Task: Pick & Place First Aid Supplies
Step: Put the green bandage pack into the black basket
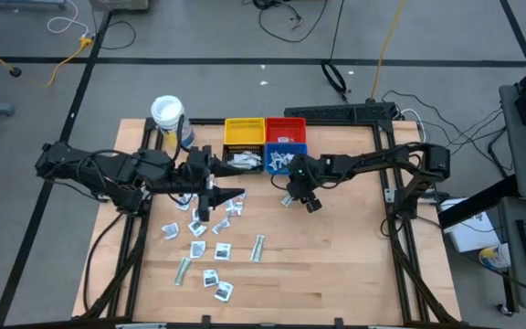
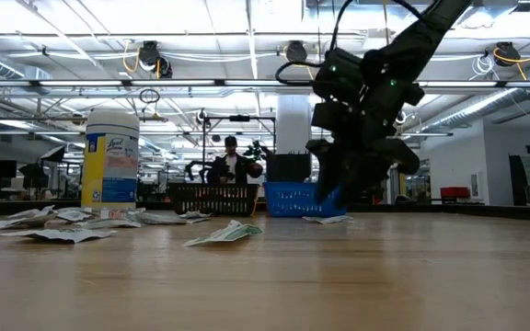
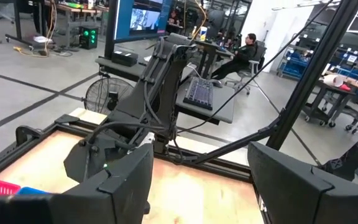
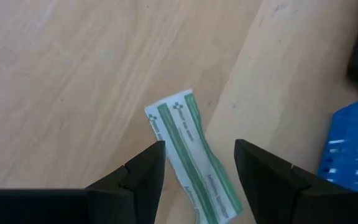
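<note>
Directly below open right end effector (image 4: 199, 163): green-striped packet (image 4: 191, 155); untouched.

Bright, even overhead ceiling lights, soft shadows on the table (image 1: 336, 265); the wrist views look slightly blurred.

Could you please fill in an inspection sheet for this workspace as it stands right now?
Surface: wooden table, bare toward its right and front.
Job's things: white packets scattered on the table's left half; one green-striped strip lies flat under the right pincer; more packets in the black bin and blue bin.
Clutter: white-lidded jar at the back left; red bin beside the yellow one.
Grippers: left pincer open, empty, over the packets; right pincer open, straddling the strip from above.
Cables: loose cables on the floor behind the table.
Surroundings: seated person at a desk beyond.
</note>
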